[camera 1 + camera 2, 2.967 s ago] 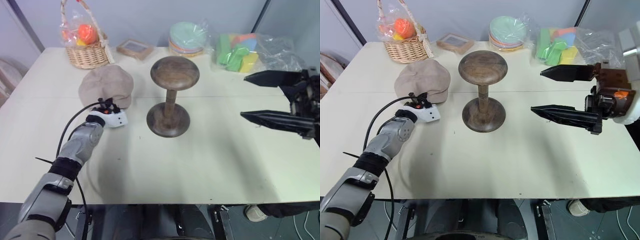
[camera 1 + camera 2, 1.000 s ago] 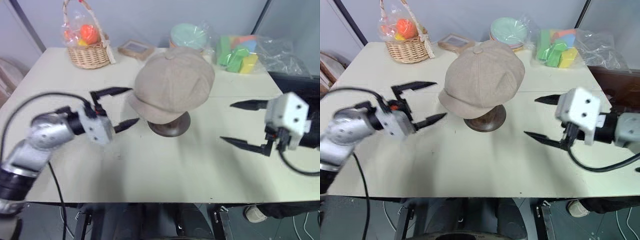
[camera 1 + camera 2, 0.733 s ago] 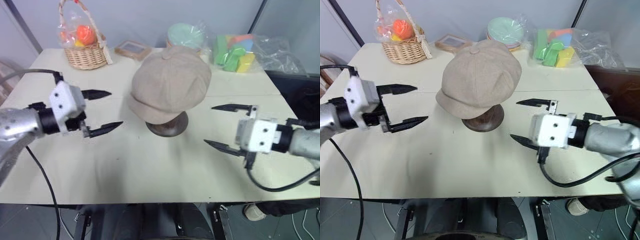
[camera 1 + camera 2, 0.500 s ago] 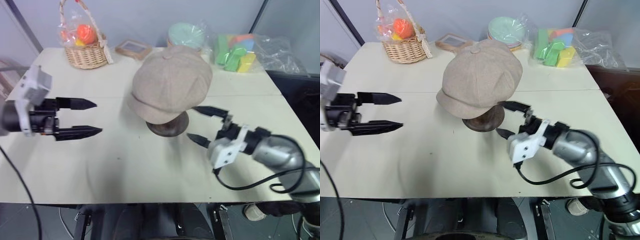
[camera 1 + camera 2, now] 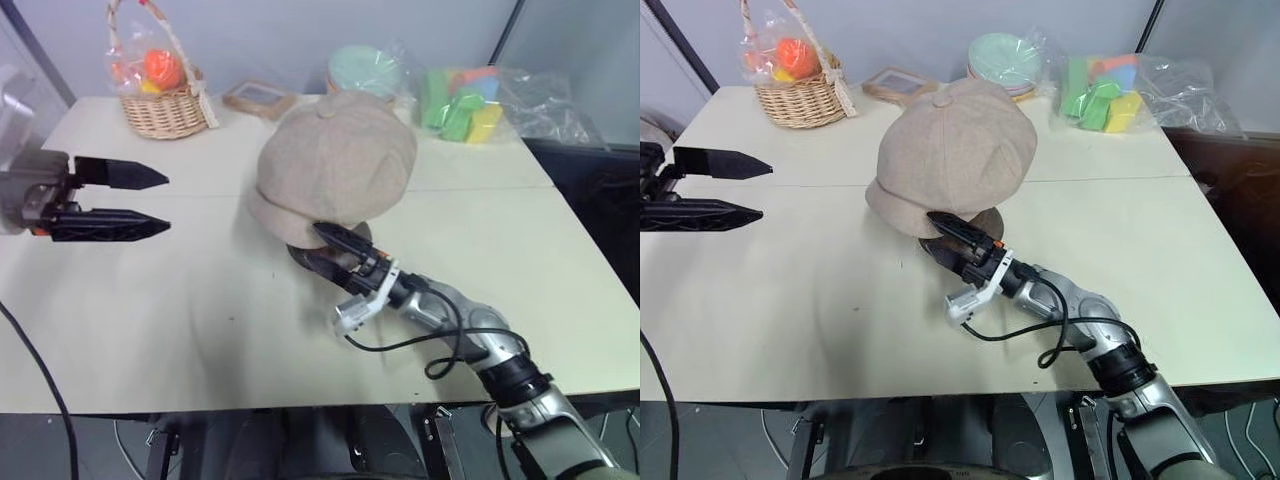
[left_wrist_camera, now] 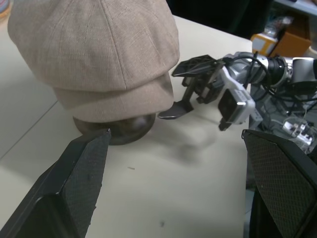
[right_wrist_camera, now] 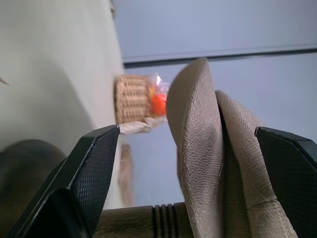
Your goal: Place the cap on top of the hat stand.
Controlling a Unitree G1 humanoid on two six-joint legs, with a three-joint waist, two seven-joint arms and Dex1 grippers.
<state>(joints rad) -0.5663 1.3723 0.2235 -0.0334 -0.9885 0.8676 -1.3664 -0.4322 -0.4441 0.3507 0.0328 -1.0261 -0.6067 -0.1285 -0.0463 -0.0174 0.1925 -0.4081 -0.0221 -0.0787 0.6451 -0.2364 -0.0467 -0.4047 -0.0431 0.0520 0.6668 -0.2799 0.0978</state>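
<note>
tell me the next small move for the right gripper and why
Probably a small lift or nudge of the brim. The cap already sits on the hat stand but droops toward the robot, hiding the dome. The right gripper is open, its tips on either side of the brim; the left gripper is open, well clear.

One cap (image 5: 336, 157), on one hat stand (image 5: 318, 261). Behind the hat stand: one wicker basket (image 5: 158, 103), one framed picture (image 5: 258, 99), one stack of plates (image 5: 361, 72), one bag of coloured blocks (image 5: 465, 105).
</note>
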